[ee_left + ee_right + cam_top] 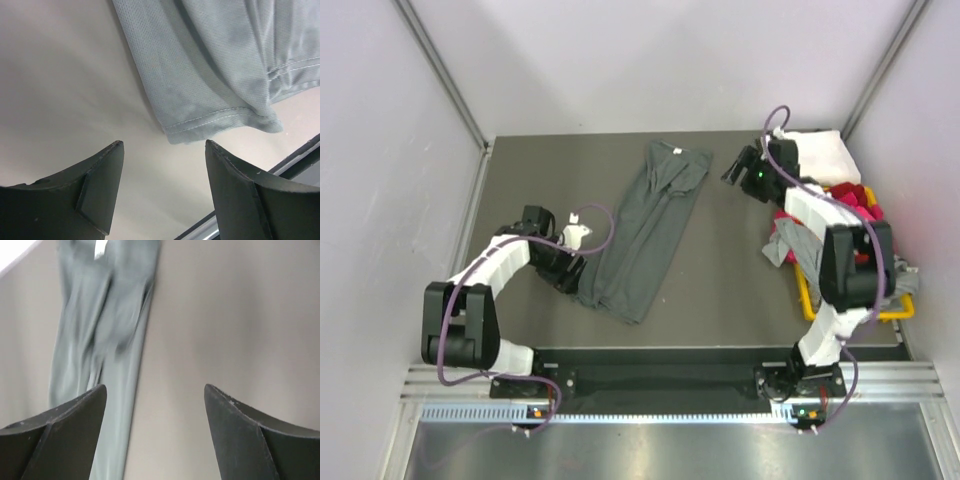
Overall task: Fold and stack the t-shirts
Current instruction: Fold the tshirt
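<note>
A dark grey t-shirt [650,225] lies in a long, narrow fold down the middle of the table, collar at the far end. My left gripper [572,280] is open and empty just left of its near hem corner [220,117]. My right gripper [732,168] is open and empty over bare table, right of the shirt's collar end [107,315]. A white t-shirt [825,155] lies folded at the far right. Red and pink shirts [855,198] and a light grey one [798,245] are heaped at the yellow bin [807,296].
Grey walls close in the table on three sides. A metal rail [660,385] runs along the near edge and shows in the left wrist view [295,155]. The yellow bin sits against the right wall under my right arm.
</note>
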You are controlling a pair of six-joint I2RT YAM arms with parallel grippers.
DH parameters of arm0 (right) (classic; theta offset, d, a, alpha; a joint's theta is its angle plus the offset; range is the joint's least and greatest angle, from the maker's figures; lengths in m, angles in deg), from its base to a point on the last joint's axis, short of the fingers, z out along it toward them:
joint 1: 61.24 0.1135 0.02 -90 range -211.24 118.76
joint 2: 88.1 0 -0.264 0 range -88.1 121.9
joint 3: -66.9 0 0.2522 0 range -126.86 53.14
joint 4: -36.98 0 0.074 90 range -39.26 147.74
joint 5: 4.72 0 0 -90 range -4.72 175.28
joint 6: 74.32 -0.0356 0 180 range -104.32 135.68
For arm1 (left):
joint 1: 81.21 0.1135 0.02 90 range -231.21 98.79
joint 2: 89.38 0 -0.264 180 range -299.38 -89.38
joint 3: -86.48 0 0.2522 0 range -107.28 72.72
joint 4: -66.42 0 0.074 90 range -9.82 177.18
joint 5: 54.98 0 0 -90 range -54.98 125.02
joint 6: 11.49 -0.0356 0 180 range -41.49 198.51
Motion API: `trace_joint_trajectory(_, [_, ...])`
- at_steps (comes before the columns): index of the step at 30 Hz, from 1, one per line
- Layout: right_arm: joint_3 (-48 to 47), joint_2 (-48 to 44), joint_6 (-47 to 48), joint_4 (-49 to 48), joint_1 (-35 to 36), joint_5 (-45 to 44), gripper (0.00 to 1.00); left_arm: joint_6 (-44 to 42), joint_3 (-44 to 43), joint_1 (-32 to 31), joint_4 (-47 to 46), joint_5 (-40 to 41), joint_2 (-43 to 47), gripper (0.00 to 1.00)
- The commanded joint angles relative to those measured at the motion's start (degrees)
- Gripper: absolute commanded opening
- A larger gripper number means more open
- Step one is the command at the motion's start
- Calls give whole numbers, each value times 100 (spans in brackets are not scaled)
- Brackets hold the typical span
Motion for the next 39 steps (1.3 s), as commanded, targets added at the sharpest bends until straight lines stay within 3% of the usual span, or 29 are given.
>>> trace_joint_trajectory(1, [1876, -1294, -380, -1079, 675, 43, 79, 121, 89, -15, -271, -183, 427, 71])
trace_joint_trajectory(6, [3643, -2340, -1416, -1318, 2222, -123, 77, 156, 177, -15, -297, -316, 831, 71])
trace_joint_trajectory(9, [4190, -2657, -2138, -1531, 3197, -360, 75, 130, 177, -15, -297, -324, 1007, 71])
trace_joint_trajectory(14, [4368, -2536, -3148, -1670, 4717, -1055, 71, 77, 195, -15, -262, -351, 1174, 71])
trace_joint_trajectory(17, [4324, -1966, -3500, -2117, 5018, -967, 68, 68, 169, -15, -253, -333, 1262, 71])
trace_joint_trajectory(19, [4237, -1509, -3572, -2434, 5089, -722, 66, 68, 177, -15, -253, -333, 1341, 71])
trace_joint_trajectory(23, [4087, -989, -3712, -2926, 5116, -493, 49, 24, 177, -23, -174, -368, 1456, 71])
trace_joint_trajectory(25, [4060, -796, -3748, -3155, 5072, -397, 31, -37, 177, -15, -130, -395, 1491, 71])
trace_joint_trajectory(26, [4113, -743, -3791, -3243, 5028, -353, 17, -72, 160, -15, -104, -395, 1482, 71])
trace_joint_trajectory(28, [4279, -795, -3879, -3489, 4975, -273, 2, -108, 134, -15, -25, -403, 1491, 71])
trace_joint_trajectory(35, [5990, -2040, -4029, -3482, 4431, 113, 0, -442, -42, -216, -24, -1563, 1439, 67])
trace_joint_trajectory(39, [6687, -3060, -3889, -2569, 4176, 237, 0, -319, -165, -1296, -516, -1090, 1131, 63])
